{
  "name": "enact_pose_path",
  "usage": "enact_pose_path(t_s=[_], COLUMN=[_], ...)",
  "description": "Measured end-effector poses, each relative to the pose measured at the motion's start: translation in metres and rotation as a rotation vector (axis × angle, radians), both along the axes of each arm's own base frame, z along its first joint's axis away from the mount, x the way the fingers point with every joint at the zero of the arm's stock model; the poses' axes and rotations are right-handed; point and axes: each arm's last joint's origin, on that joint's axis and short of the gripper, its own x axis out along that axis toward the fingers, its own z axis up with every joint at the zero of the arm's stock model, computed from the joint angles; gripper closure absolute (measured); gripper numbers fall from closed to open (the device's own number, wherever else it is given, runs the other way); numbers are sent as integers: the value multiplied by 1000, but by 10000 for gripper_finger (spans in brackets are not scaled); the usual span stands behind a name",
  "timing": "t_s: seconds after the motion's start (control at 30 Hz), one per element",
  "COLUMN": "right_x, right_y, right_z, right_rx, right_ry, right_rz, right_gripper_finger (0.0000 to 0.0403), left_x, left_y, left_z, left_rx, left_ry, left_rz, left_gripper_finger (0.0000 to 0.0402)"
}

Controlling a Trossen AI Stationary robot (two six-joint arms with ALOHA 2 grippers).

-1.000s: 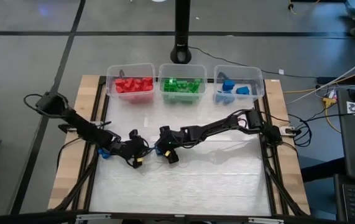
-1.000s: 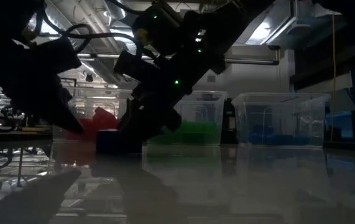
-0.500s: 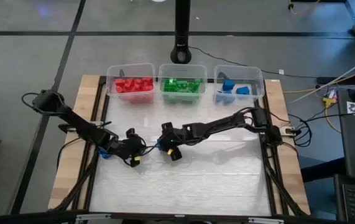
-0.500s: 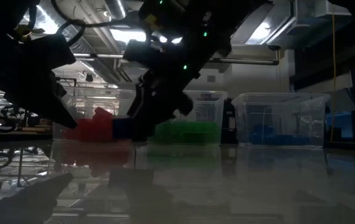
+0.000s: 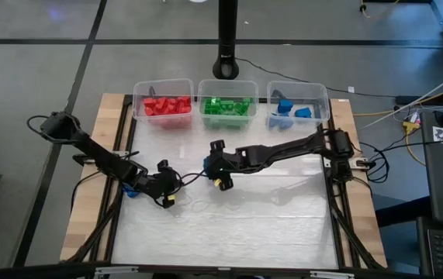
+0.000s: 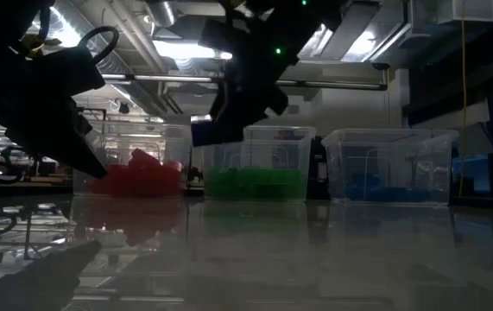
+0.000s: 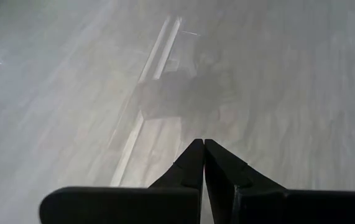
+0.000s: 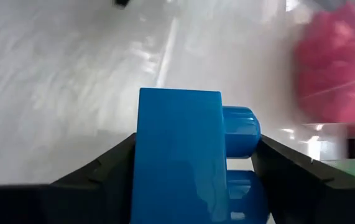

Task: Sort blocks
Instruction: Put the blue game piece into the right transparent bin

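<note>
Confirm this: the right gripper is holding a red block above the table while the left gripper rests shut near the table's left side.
Wrong colour. The block in the right gripper is blue, not red, as the right wrist view shows. The rest stands: it is held above the table, and the left gripper is shut near the left side.

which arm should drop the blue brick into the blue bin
Right. The right gripper already clamps the blue block, lifted off the table. The left gripper is shut, empty, and farther from the blue bin.
</note>
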Motion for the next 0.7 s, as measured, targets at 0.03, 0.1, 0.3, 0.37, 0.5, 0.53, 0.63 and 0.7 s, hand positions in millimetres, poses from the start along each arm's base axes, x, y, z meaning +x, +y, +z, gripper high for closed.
enact_pose_path(t_s=[0.03,0.1,0.3,0.37,0.5,0.53,0.63,0.7], right_x=[-1,-4,-30,-44,-75,-84,-108,-123], right_y=[0,-1,-14,-18,-29,-33,-55,-71], right_z=[4,8,29,41,67,74,88,95], right_rx=[-9,-24,-267,-353,-508,-522,-545,-561], right_ry=[-10,-4,112,147,209,221,282,320], right_rz=[-8,-19,-195,-266,-405,-440,-560,-641], right_gripper_finger=[132,132,132,132,132,132,132,132], left_x=[0,0,0,0,0,0,0,0], left_y=[0,0,0,0,0,0,0,0], left_z=[0,0,0,0,0,0,0,0], left_rx=[0,3,4,5,9,10,10,10], left_ry=[-1,0,0,0,-1,-2,-2,-2], left_rz=[0,-3,-3,-2,1,1,1,1], left_gripper_finger=[398,398,398,398,398,398,398,398])
